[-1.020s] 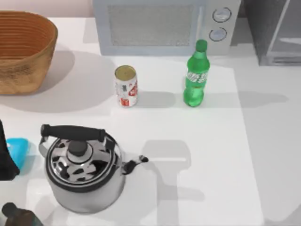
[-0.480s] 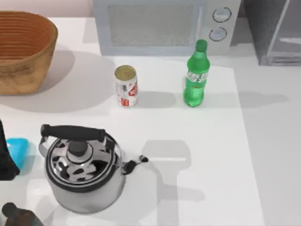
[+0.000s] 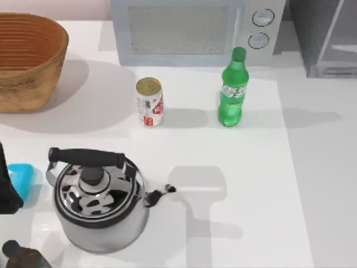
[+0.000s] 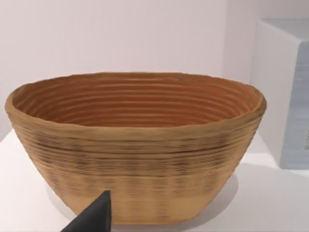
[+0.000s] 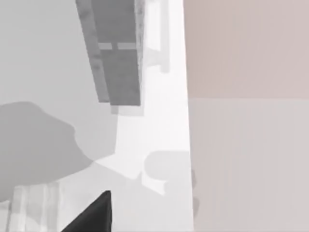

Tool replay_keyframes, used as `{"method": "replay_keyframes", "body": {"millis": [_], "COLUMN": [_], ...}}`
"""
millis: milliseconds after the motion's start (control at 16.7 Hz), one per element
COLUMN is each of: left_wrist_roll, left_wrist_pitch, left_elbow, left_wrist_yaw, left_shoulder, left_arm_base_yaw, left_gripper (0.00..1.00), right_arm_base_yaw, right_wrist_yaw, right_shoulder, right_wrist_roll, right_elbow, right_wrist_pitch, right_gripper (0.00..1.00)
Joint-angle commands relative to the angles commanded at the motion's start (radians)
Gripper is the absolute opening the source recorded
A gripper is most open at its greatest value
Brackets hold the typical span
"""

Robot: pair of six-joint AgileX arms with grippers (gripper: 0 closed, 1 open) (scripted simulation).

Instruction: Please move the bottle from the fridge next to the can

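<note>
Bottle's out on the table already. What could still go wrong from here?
1. The tall green plastic bottle stands upright and apart from the small white can with red markings; if it needs closing up, a high or off-centre grasp might tip it.
2. It stands just in front of the light grey microwave, so a gripper approaching from behind has little room.

The green translucent soda bottle stands upright on the table with its green cap on, outside the fridge, a dark grey cabinet at the top view's far right corner. The white, red-marked can stands upright well to the bottle's left, apart from it.
</note>
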Motion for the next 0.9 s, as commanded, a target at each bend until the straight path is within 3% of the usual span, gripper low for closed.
{"method": "replay_keyframes", "body": {"millis": [240,420,900], "left_wrist_roll": [0.000,0.000,0.000], "left_wrist_pitch": [0.000,0.000,0.000], "left_elbow": [0.000,0.000,0.000], "left_wrist_yaw": [0.000,0.000,0.000], "left_shoulder": [0.000,0.000,0.000], "left_arm_base_yaw": [0.000,0.000,0.000], "left_gripper": [1.00,1.00,1.00], "right_arm_base_yaw": [0.011,0.062,0.399], "right_wrist_yaw": [0.002,0.010,0.093], "right_shoulder": [0.000,0.012,0.029], "right_wrist_roll": [0.013,0.100,0.661], "right_elbow": [-0.003,-0.002,-0.004], "right_wrist_pitch": [0.009,0.082,0.550], "right_gripper": [1.00,1.00,1.00]}}
